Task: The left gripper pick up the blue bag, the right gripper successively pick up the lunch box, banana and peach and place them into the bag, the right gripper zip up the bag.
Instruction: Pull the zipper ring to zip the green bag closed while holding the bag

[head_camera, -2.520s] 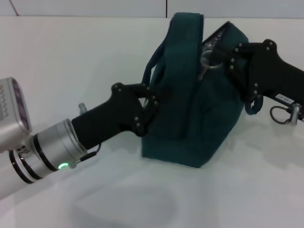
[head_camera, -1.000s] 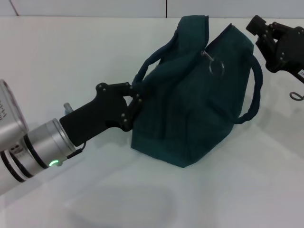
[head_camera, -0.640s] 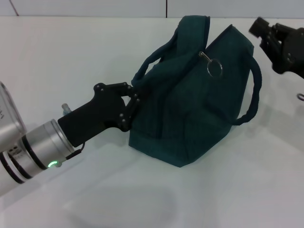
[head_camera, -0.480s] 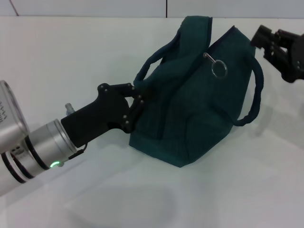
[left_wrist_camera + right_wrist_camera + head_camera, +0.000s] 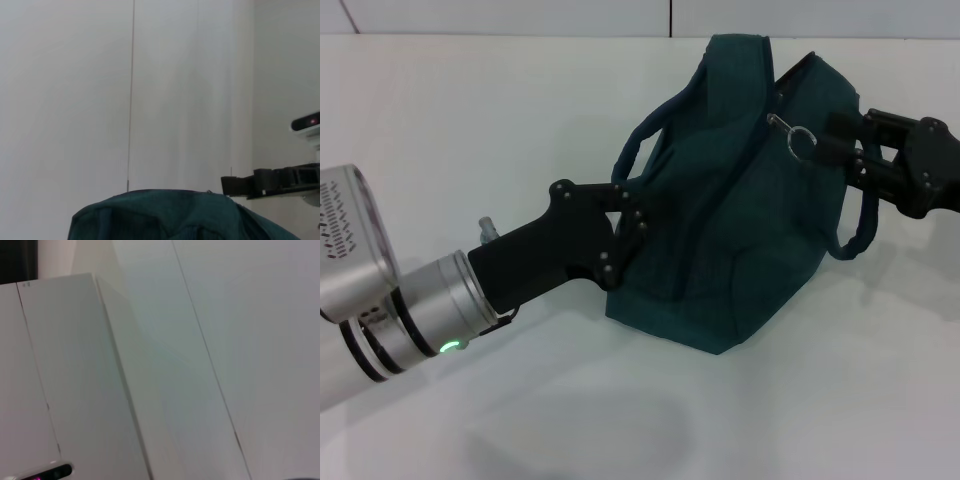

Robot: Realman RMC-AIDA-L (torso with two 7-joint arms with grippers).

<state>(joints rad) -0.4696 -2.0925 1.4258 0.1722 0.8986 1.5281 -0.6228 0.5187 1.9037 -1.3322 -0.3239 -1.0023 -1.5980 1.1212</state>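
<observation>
The blue bag stands upright on the white table, and its top edge also fills the bottom of the left wrist view. My left gripper is shut on the bag's near side, just below one loop handle. My right gripper reaches in from the right, open, with its tips just beside the metal zipper pull at the bag's upper corner. The left wrist view shows that same right gripper farther off. The lunch box, banana and peach are out of view.
The white table spreads around the bag and ends at a wall behind it. The bag's other loop handle hangs below my right gripper. The right wrist view shows mostly pale wall panels.
My right gripper, which had pulled away to the far right, has come back left and down to the zipper pull. The bag and my left gripper have shifted slightly right.
</observation>
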